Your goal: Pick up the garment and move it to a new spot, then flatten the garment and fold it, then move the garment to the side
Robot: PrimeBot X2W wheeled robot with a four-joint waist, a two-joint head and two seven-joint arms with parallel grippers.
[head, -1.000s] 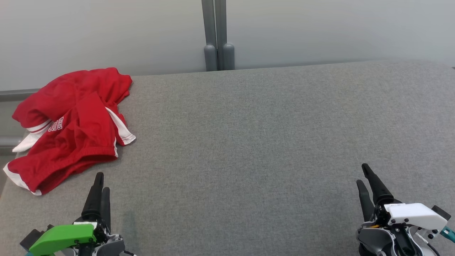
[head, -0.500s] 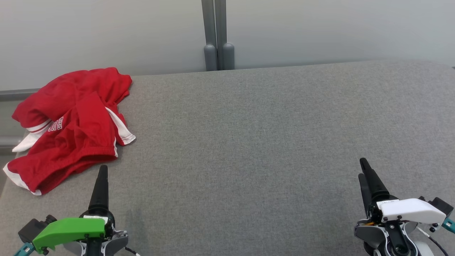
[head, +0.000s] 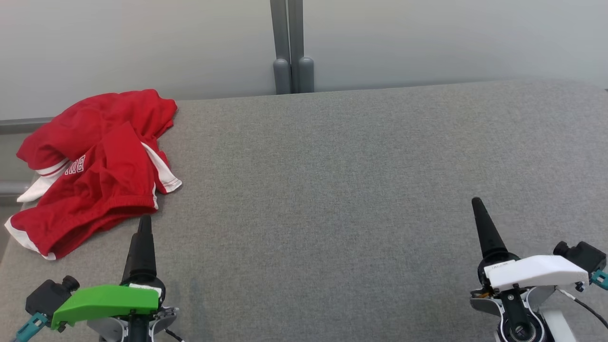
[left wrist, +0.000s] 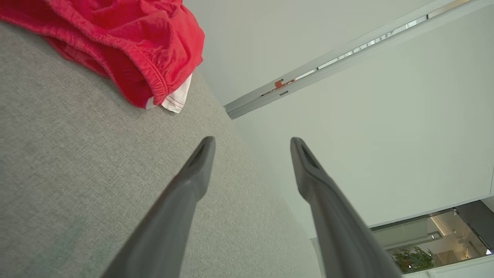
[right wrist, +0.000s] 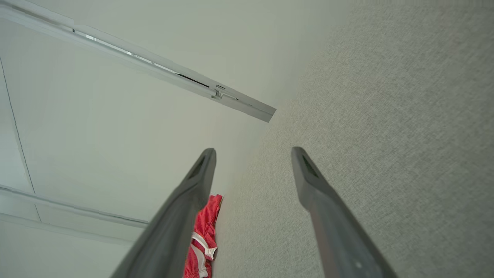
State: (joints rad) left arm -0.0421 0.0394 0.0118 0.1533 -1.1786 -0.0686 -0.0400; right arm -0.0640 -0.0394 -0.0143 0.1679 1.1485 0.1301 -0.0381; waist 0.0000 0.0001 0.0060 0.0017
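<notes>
While the crumpled red garment [head: 95,166] lies unmoved on the counter [head: 332,190], just ahead and leftward of my left hand [head: 144,225], well away from my right hand [head: 477,206], I see both have advanced since a second ago, fingers spread apart, empty.

Garment [head: 95,166] far left on the table [head: 332,190], our two claws at the near edge.
We see the garment lying on the table's far left corner, with one side reaching past the left edge. Our left claw [head: 144,219] is at the near left, its tip just beside the garment's near hem but apart from it. Our right claw [head: 476,202] is at the near right, well apart from the garment, and the table stretches between the two. Behind the table's far edge stands a wall [head: 427,38], with a post [head: 292,47] rising against it near the middle.
</notes>
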